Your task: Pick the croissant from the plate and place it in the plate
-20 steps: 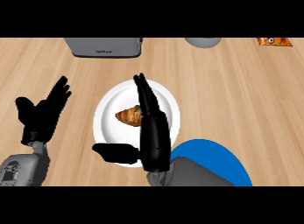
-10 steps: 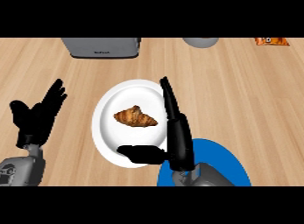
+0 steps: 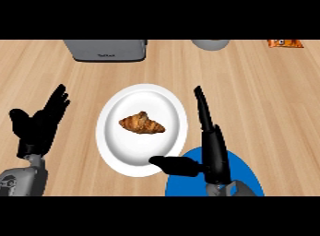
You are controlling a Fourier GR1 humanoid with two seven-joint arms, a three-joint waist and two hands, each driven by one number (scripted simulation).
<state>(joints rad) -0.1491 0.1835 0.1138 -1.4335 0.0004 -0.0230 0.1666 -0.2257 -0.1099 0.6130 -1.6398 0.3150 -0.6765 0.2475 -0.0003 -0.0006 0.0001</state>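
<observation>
White plate mid-bench holds the croissant, centred, long axis left-right, right end dipping nearer. Blue plate near-right, partly under the arm. Right hand released, fingers straight beside the white rim, thumb over its near rim, off the croissant. Left hand open, resting left. Grey box at far edge, well apart.

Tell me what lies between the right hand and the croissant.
Only bare plate separates the right hand from the croissant, as the head view shows.

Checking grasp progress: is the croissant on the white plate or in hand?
On the white plate: croissant lies mid-plate, right hand open beside it.
</observation>
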